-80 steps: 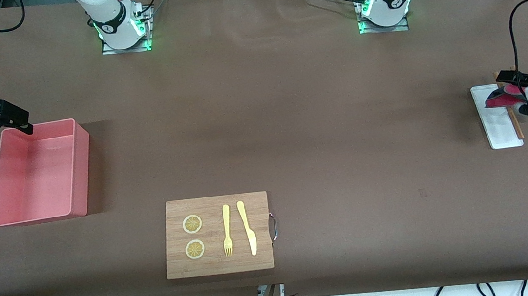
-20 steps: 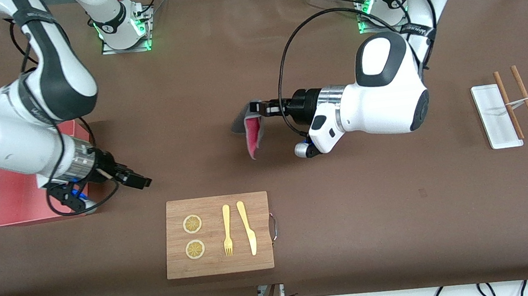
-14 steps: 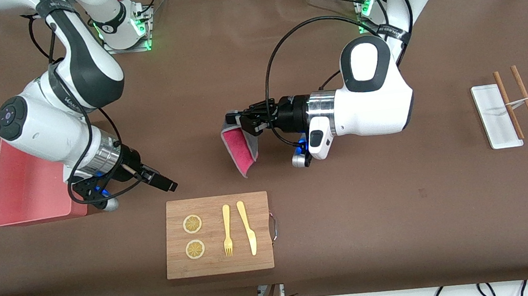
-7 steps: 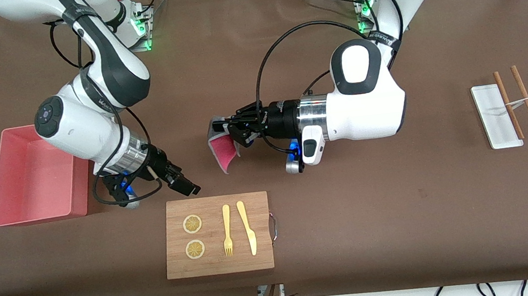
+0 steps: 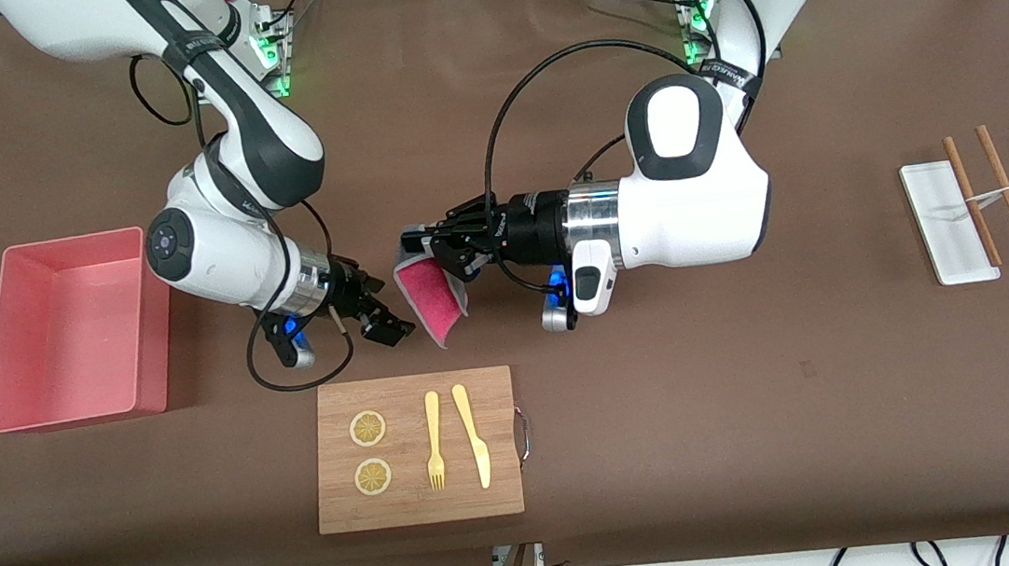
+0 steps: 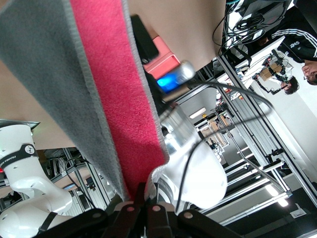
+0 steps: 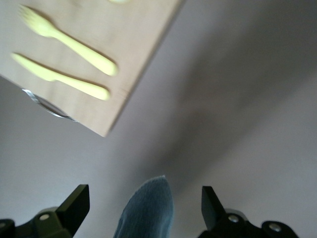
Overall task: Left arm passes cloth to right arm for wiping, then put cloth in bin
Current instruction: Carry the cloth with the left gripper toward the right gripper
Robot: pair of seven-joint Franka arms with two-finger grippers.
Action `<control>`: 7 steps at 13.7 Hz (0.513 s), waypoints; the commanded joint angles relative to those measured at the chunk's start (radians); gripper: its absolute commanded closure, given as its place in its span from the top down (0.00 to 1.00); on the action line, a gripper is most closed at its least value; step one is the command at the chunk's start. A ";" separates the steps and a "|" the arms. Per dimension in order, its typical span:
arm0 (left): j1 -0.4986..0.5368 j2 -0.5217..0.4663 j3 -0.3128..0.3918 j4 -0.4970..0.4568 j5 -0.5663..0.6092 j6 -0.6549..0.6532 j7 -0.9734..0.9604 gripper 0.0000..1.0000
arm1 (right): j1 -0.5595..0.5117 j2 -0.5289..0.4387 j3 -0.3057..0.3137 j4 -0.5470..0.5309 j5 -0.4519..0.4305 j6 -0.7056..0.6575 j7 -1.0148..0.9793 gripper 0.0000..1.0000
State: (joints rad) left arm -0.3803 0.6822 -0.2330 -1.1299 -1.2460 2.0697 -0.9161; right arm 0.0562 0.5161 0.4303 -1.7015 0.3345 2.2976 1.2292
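My left gripper (image 5: 434, 251) is shut on the top edge of the cloth (image 5: 431, 302), which hangs over the bare table, pink face toward the front camera, grey rim around it. In the left wrist view the cloth (image 6: 119, 99) is pinched in the gripper (image 6: 147, 191). My right gripper (image 5: 384, 319) is open and beside the cloth's lower part. In the right wrist view a grey cloth corner (image 7: 148, 208) sits between the spread fingers of the gripper (image 7: 143, 198). The salmon-pink bin (image 5: 69, 242) stands empty at the right arm's end of the table.
A wooden cutting board (image 5: 416, 508) with two lemon slices, a yellow fork (image 5: 434, 440) and a yellow knife (image 5: 472, 435) lies just nearer the front camera than the grippers. A white rack with two wooden bars stands at the left arm's end.
My right arm has swung from beside the bin to the cloth, its gripper open. My left gripper has carried the cloth far toward the right arm's end, and the cloth hangs more spread.
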 commanded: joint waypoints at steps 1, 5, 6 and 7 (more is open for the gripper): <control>-0.014 0.023 0.012 0.044 -0.021 0.004 -0.014 0.00 | -0.009 0.004 0.010 -0.041 0.112 0.005 0.024 1.00; -0.014 0.022 0.012 0.044 -0.021 0.004 -0.014 0.00 | -0.010 0.019 0.036 -0.043 0.201 0.003 0.091 0.71; -0.012 0.022 0.012 0.042 -0.020 0.004 -0.014 0.00 | -0.012 0.019 0.038 -0.035 0.218 0.000 0.114 0.29; -0.012 0.022 0.012 0.042 -0.020 0.004 -0.014 0.00 | -0.013 0.021 0.038 -0.029 0.245 -0.003 0.128 0.01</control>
State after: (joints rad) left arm -0.3803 0.6822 -0.2318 -1.1293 -1.2460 2.0699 -0.9164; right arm 0.0558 0.5437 0.4499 -1.7319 0.5279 2.2980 1.3187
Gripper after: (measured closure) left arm 0.982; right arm 0.132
